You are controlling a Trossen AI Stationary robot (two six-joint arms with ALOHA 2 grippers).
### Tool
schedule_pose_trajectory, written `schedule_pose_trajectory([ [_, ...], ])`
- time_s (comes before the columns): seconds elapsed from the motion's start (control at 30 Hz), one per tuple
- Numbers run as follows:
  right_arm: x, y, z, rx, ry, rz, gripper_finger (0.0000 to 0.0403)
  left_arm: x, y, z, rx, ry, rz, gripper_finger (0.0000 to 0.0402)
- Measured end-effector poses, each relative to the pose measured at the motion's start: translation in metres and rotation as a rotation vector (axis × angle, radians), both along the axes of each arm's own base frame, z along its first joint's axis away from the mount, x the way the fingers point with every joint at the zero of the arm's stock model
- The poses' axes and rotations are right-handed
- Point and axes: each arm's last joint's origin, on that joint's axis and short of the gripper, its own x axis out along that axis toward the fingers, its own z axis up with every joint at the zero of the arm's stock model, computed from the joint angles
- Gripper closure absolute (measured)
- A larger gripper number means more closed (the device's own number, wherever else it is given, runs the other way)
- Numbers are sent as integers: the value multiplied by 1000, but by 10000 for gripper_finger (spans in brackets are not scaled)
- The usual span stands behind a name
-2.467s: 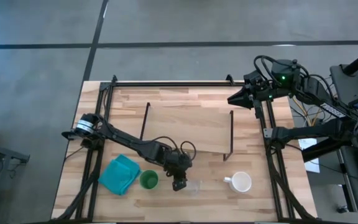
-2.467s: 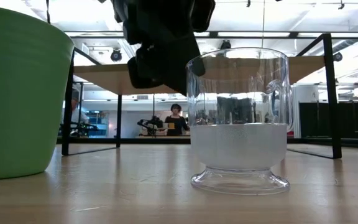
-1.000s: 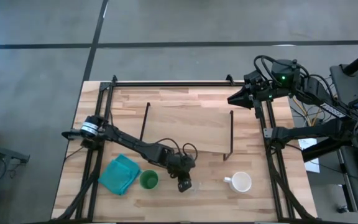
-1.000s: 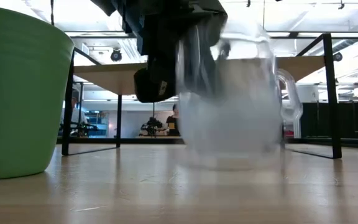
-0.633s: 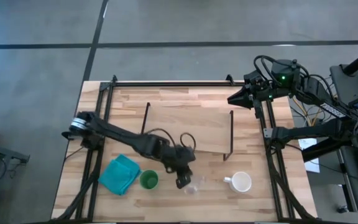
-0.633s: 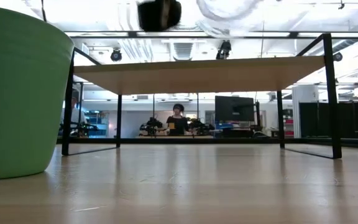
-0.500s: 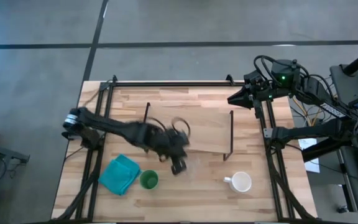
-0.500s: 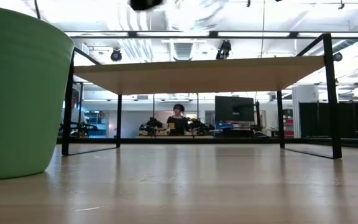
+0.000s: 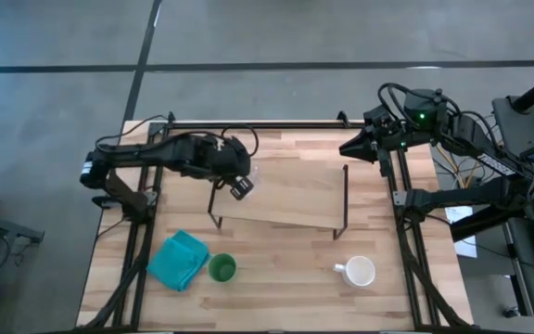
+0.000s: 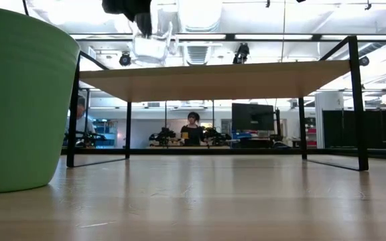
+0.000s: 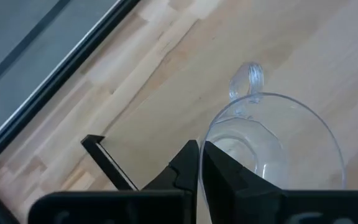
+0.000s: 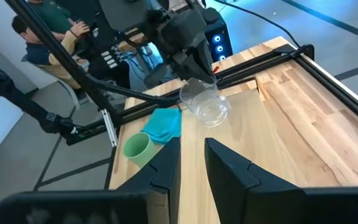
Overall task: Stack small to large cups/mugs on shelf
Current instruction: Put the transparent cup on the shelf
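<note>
The clear glass cup [image 11: 272,146] hangs over the left end of the light-wood shelf [image 9: 286,190], with my left gripper [image 9: 241,186] shut on it. In the low view the glass cup [image 10: 151,43] shows just above the shelf board [image 10: 213,79]. The green cup [image 9: 222,269] and the white mug [image 9: 360,272] stand upright on the tabletop in front of the shelf. My right gripper [image 12: 191,168] waits open at the table's far right corner, nothing between its fingers. My left gripper pinches the glass cup's rim [image 11: 202,146], one finger inside the cup and one outside. The hold is roughly a quarter turn round the rim from the handle [image 11: 252,79]. The fingers come from above, pointing down. The cup hangs about upright below them, mouth up, clear of the shelf.
A folded teal cloth [image 9: 178,260] lies left of the green cup. The shelf stands on thin black wire legs [image 9: 344,199]. A black frame [image 9: 248,122] runs along the table's far edge. People show in the room beyond the table.
My left gripper has lifted the glass cup off the tabletop near the front edge. It has carried the cup up, toward the far edge and the left, to above the shelf's left end. The cup stays mouth up.
</note>
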Motion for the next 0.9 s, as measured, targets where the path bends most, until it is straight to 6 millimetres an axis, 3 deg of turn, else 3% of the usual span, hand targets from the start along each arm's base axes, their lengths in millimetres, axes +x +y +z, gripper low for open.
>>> schedule_pose_trajectory([
  [0.37,-2,1,-6,22,61,0,335,10,1,-36,-43,74,68,401],
  [0.9,-3,1,-7,28,76,0,335,6,0,-43,-72,91,42,385],
])
